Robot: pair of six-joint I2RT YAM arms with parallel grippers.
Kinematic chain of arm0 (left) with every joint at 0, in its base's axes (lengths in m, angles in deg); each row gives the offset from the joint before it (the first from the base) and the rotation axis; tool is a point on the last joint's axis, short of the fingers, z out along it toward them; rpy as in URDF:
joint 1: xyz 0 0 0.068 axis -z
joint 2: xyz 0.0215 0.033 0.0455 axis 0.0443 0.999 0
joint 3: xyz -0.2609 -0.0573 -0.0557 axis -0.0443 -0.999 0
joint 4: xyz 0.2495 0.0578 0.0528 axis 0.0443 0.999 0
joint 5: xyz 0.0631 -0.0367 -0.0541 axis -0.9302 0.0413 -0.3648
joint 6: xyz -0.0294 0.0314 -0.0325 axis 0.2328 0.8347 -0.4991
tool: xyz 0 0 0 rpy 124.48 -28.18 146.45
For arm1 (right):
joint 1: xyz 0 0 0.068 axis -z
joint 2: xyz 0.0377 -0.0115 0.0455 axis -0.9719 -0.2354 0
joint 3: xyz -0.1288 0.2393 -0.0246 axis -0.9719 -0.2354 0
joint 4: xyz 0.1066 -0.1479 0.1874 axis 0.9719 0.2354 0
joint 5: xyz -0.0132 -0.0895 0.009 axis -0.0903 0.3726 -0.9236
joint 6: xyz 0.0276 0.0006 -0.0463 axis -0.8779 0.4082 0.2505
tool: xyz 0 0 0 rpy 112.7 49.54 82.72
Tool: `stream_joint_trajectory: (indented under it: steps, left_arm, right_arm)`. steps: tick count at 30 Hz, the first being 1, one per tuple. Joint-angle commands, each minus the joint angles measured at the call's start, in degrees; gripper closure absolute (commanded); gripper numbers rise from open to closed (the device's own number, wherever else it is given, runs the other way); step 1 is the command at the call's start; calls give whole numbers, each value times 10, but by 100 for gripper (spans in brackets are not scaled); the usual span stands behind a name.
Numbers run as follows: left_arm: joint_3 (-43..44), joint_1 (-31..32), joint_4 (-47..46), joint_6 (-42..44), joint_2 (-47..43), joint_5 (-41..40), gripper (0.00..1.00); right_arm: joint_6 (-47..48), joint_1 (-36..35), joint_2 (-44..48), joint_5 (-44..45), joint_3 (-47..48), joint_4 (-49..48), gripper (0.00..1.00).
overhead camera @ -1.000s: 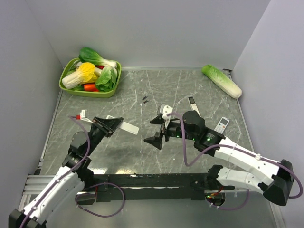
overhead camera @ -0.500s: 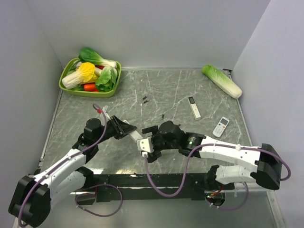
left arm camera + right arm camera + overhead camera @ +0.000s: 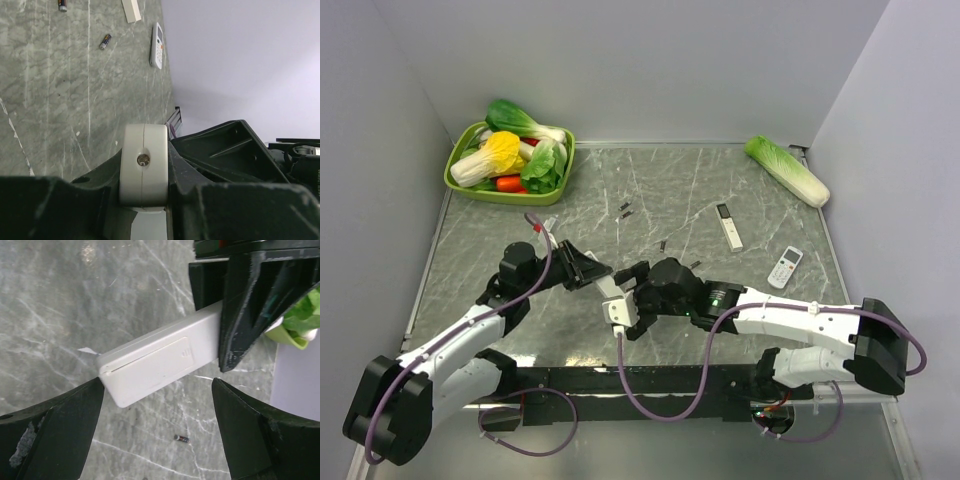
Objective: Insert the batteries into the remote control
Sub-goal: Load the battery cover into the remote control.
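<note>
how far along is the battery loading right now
Done: the remote control is picked up, clamped at one end in the left gripper. In hand: the right gripper is open with a finger either side of the remote's free end, where the battery cover looks shut. Left: opening that cover, fetching the batteries lying loose on the table, and seating them.

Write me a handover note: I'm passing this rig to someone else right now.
Left gripper: shut on one end of the remote control, held off the table.
Right gripper: open, fingers either side of the remote's free end, not clamped.
Batteries: loose on the table beyond the arms.
Done: remote picked up, back facing the right wrist camera.
Left: battery cover looks closed; open it, pick up the batteries, load them.
</note>
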Motion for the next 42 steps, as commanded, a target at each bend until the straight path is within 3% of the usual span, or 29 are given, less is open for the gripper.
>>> stream_joint_trajectory:
  steps: [1, 10, 34, 42]
  left_arm:
    - [31, -5, -20, 10, 2, 17, 99]
    - [39, -5, -16, 11, 11, 22, 99]
    - [42, -5, -12, 12, 8, 34, 99]
    - [32, -15, -39, -9, 4, 24, 99]
  right_arm:
    - [16, -6, 20, 7, 11, -31, 8]
    - [16, -24, 11, -5, 25, -21, 24]
    - [39, -39, -24, 2, 50, -21, 24]
    - [30, -41, -25, 11, 43, -2, 41]
